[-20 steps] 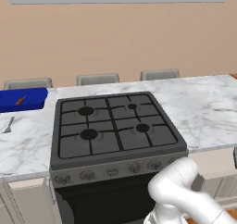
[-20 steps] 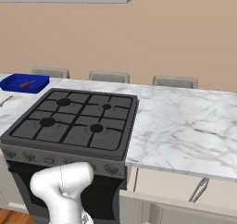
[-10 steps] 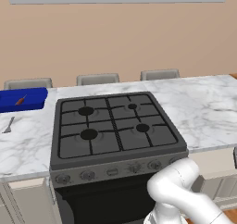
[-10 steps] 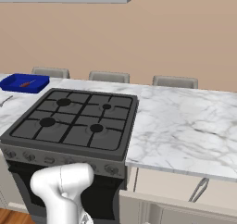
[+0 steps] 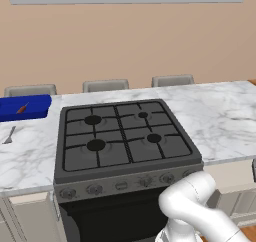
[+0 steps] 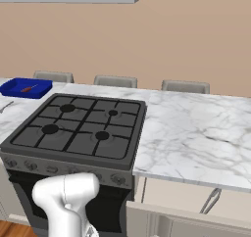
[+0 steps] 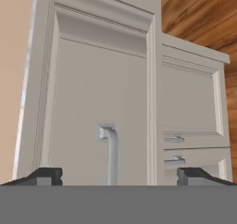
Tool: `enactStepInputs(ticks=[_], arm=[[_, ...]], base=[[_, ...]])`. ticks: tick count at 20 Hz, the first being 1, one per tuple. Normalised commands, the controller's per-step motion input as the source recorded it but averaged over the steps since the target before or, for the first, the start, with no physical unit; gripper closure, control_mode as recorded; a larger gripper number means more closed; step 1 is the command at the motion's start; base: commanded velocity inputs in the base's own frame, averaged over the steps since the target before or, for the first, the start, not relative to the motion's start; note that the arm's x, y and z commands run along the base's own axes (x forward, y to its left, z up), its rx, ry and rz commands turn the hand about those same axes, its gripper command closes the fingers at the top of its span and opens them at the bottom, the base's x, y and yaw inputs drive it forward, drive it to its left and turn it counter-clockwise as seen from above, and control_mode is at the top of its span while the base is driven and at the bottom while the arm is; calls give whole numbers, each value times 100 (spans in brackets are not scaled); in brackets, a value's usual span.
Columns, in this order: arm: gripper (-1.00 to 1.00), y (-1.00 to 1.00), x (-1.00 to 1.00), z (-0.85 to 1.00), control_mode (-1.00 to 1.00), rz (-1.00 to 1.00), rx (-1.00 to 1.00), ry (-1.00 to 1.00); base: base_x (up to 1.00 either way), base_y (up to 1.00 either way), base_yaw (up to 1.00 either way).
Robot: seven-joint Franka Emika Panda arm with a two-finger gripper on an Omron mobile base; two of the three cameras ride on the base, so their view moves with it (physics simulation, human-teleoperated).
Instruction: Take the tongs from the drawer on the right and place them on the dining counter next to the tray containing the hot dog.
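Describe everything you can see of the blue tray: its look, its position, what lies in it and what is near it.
The tray is a glossy royal-blue rectangle with rounded corners and a raised rim. It sits flat on the dining counter, left of the stove, at the far edge by a chair back. A small reddish-brown hot dog lies inside, slanted. A small silver fork lies on the marble in front of it, apart from it.

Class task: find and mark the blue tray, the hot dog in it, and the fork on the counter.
tray (image 5: 35, 107), left base view, front wall.
hot dog (image 5: 22, 108), left base view, its middle.
fork (image 5: 9, 135), left base view, handle.
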Motion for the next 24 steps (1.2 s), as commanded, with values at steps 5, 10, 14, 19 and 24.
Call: enactStepInputs(ticks=[5,10,14,19,24], arm=[[-100,0,-1,30,-100,0,0,0],[-100,0,0,32,-100,0,0,0],[-100,0,0,31,-100,0,0,0],[-100,0,0,31,-100,0,0,0],[-100,0,0,30,-100,0,0,0]], base=[[0,0,0],[0,0,0],[0,0,0],[0,0,0],[0,0,0]])
